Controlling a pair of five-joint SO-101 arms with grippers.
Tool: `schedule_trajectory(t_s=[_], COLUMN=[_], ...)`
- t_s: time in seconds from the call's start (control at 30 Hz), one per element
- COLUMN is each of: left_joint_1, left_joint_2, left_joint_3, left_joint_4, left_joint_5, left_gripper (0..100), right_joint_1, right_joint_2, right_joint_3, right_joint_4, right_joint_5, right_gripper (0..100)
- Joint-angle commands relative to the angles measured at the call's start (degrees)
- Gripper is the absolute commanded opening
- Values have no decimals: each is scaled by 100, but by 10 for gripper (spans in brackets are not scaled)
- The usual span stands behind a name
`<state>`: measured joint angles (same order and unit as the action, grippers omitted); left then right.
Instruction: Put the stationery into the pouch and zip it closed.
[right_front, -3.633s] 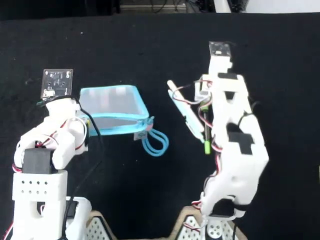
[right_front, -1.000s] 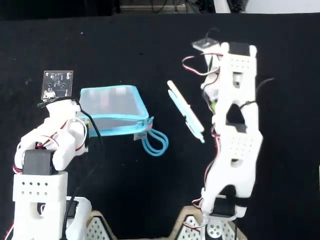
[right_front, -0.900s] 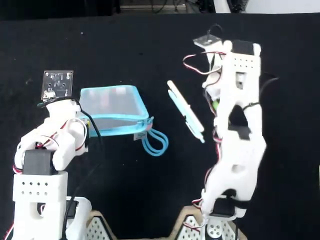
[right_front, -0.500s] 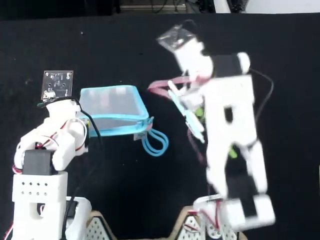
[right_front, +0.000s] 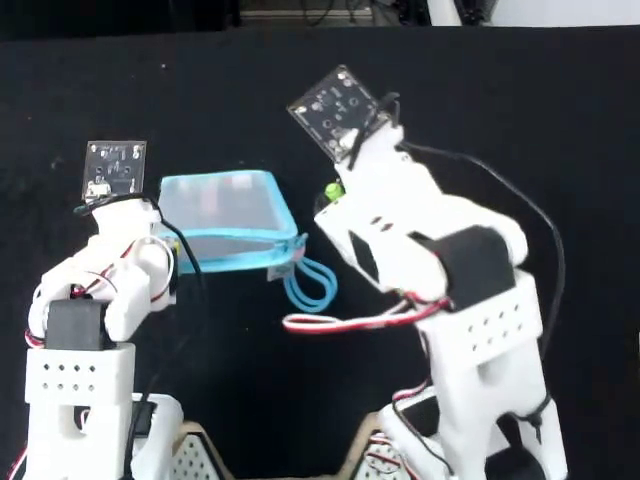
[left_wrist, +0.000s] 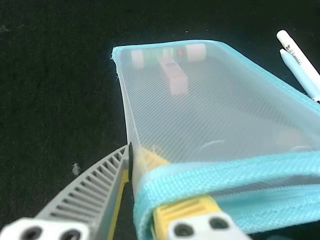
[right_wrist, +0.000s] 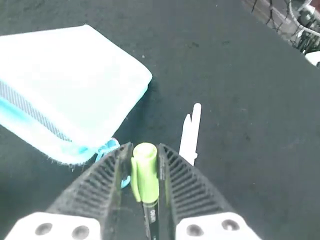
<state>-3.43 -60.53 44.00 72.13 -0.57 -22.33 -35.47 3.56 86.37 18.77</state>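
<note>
The right gripper (right_wrist: 145, 167) is pinching a green-capped marker (right_wrist: 145, 182) just right of the translucent turquoise-trimmed pouch (right_front: 220, 215), centre-left in the high view. The left gripper (left_wrist: 135, 175) is clamping the pouch's edge. I'd be angling the marker low along the turquoise zipper band (left_wrist: 240, 170).

Black cloth (right_front: 560, 110) is covering the table. Dark cables (right_front: 320, 15) are lying just beyond the cloth's far edge. A white surface (right_front: 570, 10) is showing past that same edge.

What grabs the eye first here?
The right pincer hangs beside the pouch, gripping a green pen. The left pincer clamps a corner of the pouch. Two pale pens lie loose nearby.
</note>
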Motion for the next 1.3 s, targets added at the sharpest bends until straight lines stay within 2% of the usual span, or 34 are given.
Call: schedule_trajectory(t_s=[0.0,0.23,0.4,0.53,0.8,1.27], left_joint_1=[13,13,13,13,13,13], left_joint_2=[-79,-79,-79,-79,-79,-70], left_joint_3=[-84,-92,-84,-84,-84,-84], left_joint_4=[9,0,0,0,0,0], left_joint_5=[-26,-26,-35,-35,-35,-35], left_gripper=[30,30,30,30,30,30], right_joint_1=[-79,-88,-686,-1055,-1073,-1073], right_joint_2=[-453,-901,-1385,-1938,-3319,-5930], right_joint_3=[31,444,1367,2264,4075,6413], right_joint_4=[-185,-484,-1336,-2092,-3789,-5556], right_joint_5=[-79,-79,-501,-554,-598,-607], right_gripper=[11,11,11,11,11,11])
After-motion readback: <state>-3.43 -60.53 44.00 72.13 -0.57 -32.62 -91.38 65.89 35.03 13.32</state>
